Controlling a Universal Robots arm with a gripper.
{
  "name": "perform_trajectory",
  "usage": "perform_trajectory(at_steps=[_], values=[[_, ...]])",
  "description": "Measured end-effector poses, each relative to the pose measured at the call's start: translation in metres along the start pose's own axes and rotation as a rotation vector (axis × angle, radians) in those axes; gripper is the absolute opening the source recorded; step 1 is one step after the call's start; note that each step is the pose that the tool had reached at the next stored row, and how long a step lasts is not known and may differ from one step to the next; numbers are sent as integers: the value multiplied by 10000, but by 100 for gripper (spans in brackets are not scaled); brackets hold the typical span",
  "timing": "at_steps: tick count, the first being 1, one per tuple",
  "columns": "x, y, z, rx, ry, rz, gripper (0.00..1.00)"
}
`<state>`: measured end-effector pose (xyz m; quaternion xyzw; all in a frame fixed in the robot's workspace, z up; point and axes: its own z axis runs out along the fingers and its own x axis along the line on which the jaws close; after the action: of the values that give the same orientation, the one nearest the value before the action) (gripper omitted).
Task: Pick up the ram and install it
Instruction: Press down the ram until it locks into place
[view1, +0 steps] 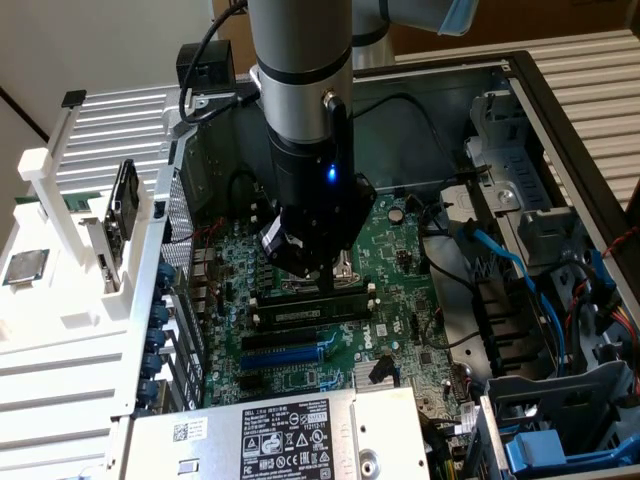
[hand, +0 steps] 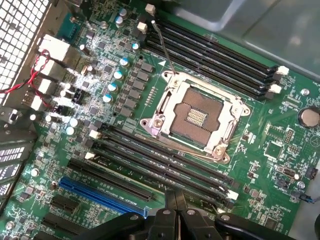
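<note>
One open computer case (view1: 560, 110), motherboard (view1: 400, 290) inside, fingers (hand: 176, 200) closed.

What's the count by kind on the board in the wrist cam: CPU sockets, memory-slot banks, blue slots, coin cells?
CPU socket: 1
black memory-slot banks: 2, one on each side of the socket
blue slot: 1
coin cell: 1
Total: 5
</note>
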<state>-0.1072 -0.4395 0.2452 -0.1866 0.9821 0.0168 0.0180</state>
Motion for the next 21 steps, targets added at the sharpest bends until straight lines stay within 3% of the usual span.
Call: perform_trajectory(at_steps=[15,21], values=[[0,0,0,103,-66,2486,11],[0,0,0,124,-82,3073,11]])
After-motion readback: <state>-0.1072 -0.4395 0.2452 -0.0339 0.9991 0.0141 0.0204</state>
